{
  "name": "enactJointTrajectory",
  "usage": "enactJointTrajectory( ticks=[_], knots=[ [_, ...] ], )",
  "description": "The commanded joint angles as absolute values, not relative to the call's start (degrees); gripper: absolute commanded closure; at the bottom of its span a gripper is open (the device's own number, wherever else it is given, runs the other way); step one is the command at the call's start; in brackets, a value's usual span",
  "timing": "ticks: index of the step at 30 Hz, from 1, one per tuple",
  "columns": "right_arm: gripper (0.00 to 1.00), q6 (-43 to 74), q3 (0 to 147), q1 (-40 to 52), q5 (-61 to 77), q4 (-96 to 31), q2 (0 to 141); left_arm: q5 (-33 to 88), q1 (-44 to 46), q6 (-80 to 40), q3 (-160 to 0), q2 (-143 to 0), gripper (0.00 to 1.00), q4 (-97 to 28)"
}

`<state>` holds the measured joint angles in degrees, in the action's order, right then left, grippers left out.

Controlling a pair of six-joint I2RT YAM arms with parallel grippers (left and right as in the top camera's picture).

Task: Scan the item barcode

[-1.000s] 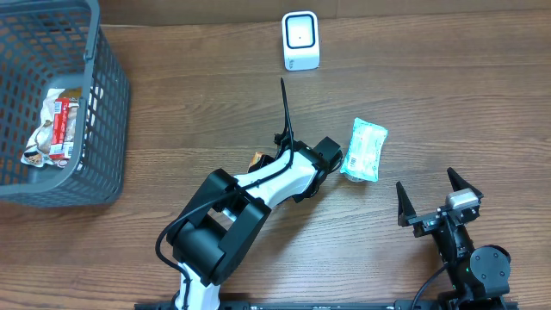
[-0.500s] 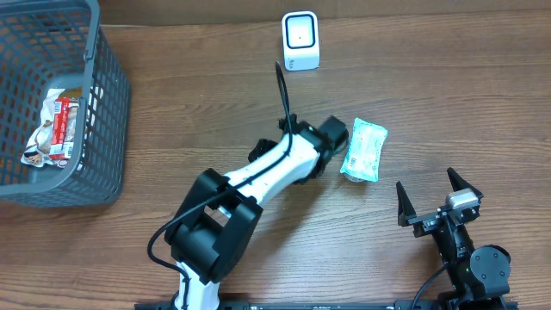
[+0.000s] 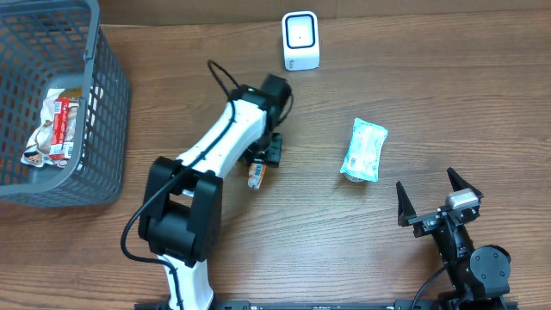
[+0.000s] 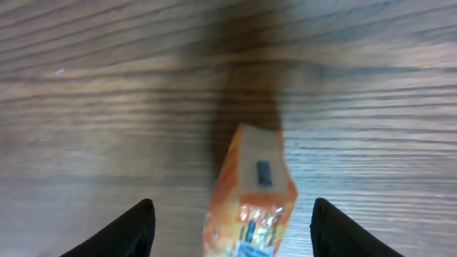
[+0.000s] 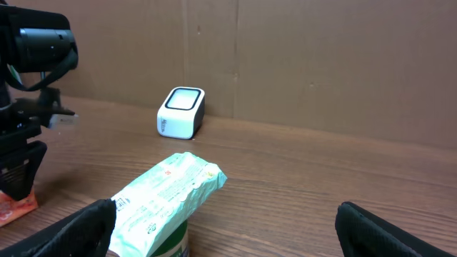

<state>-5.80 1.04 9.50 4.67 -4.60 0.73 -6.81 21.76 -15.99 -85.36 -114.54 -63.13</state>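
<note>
The left hand hangs over a small orange packet that lies on the brown tabletop. The left wrist camera shows this hand has let go. Its two black fingers stand apart, and the orange packet sits between them. A bit of wood shows on each side of it, so neither finger touches the packet. There is a little dark mark on the packet's pale end, but it is too blurry to read.

The white scanner stands near the far edge of the tabletop, past the left hand and a little to its right. A green pack lies between the orange packet and the right hand, apart from both.

The right hand is down at the near right side. Its fingers are spread wide with nothing in them. Its own camera shows the green pack just in front and the scanner farther back.

A grey basket stands at the far left, and some crinkly wrappers lie inside it
</note>
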Motion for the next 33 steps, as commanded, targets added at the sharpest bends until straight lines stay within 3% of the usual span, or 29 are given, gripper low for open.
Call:
enactJointTrajectory(
  ticks=[1,11,14,16,18,21,24,26,30,33],
  knots=[
    [0.0,-5.85,0.45,9.45,4.8,-4.43,0.23,1.78,21.67,-9.67,-84.07,-113.34,0.39,-61.84],
    [0.0,-5.85,0.45,9.45,4.82,-4.43,0.23,-3.68,21.54,-12.4,-78.04,-113.34,0.47,-57.58],
    [0.0,-5.85,0.45,9.45,4.82,-4.43,0.23,-3.79,21.54,-12.4,-77.84,-113.34,0.55,-57.54],
    [0.0,-5.85,0.45,9.45,4.8,-4.43,0.23,-3.84,21.56,-12.36,-77.84,-113.34,0.82,-57.43],
    [0.0,-5.85,0.45,9.45,4.8,-4.43,0.23,-3.81,21.54,-12.36,-77.84,-113.34,0.92,-57.12],
    [0.0,-5.85,0.45,9.45,4.8,-4.43,0.23,-3.79,21.54,-12.43,-77.84,-113.34,0.83,-56.36],
    [0.0,-5.85,0.45,9.45,4.82,-4.43,0.23,-3.79,21.5,-12.45,-77.84,-113.34,0.53,-55.81],
    [0.0,-5.85,0.45,9.45,4.82,-4.43,0.23,-3.29,21.5,-12.49,-77.82,-113.34,0.43,-55.81],
    [0.0,-5.85,0.45,9.45,4.8,-4.43,0.23,-3.18,21.82,-13.1,-77.82,-113.34,0.45,-54.98],
    [0.0,-5.87,0.45,9.45,4.8,-4.43,0.23,-3.18,21.82,-14.33,-77.82,-113.34,0.58,-52.6]
  ],
)
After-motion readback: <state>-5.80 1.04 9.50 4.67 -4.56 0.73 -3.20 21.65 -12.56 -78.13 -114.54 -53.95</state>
